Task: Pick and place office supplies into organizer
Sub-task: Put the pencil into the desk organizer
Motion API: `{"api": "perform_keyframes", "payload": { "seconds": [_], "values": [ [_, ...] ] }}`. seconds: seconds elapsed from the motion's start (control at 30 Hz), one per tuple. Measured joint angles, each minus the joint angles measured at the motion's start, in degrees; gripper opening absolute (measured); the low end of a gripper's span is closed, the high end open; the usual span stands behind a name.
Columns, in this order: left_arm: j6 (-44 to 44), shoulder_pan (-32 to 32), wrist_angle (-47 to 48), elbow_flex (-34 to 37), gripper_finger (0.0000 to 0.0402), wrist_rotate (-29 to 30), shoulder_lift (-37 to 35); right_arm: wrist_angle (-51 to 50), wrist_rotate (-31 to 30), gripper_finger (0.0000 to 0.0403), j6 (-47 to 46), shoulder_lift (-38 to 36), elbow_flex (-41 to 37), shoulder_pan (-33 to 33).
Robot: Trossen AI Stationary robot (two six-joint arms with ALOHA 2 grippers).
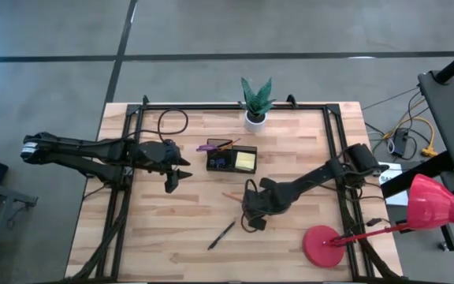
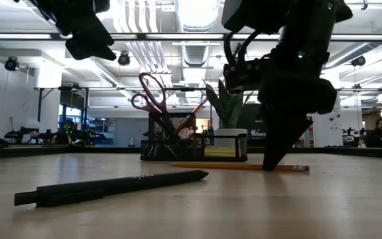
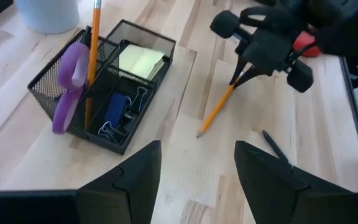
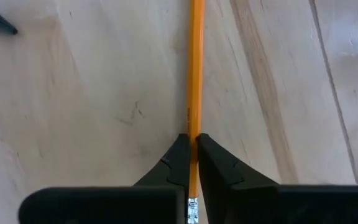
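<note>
No brand, label or writing can be read on any item. The right gripper is down at the tabletop, its two fingers pinched together on the orange pencil, gripping it near the eraser end; the pencil lies flat on the wooden table, its tip pointing toward the organizer. The left gripper hangs above the table to the left of the organizer, its fingers spread apart with nothing between them. The organizer, a black mesh box, stands near the table's far edge just in front of the white plant pot. It holds purple-handled scissors and a second orange pencil upright in one compartment, a yellow sticky-note pad in another, and binder clips in a third. A black pen lies loose on the table, nearer the front edge and well apart from the organizer.
</note>
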State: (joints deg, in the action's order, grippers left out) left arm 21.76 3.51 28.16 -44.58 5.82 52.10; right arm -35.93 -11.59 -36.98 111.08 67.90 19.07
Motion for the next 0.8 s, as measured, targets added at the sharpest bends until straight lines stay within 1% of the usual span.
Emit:
{"api": "perform_keyframes", "payload": {
  "seconds": [0.13,0.27,0.57,0.67,0.8],
  "values": [
    [-0.1,0.0,-1.8,0.0,0.019,0.0,0.0,-7.0,-0.1,0.0006,3.8,0.3,4.0,0.0],
    [-0.1,0.0,-3.3,0.0,0.019,0.0,0.0,-14.2,-3.1,0.0006,7.2,0.2,9.0,0.0],
    [-0.2,0.0,-3.7,-0.3,0.019,0.0,-0.1,-26.3,-10.1,0.0007,17.8,0.2,20.1,0.0],
    [-0.2,0.0,-3.7,-0.3,0.019,0.0,-0.3,-30.2,-12.2,0.0008,17.9,0.0,23.0,-0.3],
    [-0.2,0.0,-3.7,-0.3,0.019,0.2,-0.2,-30.3,-12.1,0.0008,16.4,0.0,22.8,-0.8]
  ]
}}
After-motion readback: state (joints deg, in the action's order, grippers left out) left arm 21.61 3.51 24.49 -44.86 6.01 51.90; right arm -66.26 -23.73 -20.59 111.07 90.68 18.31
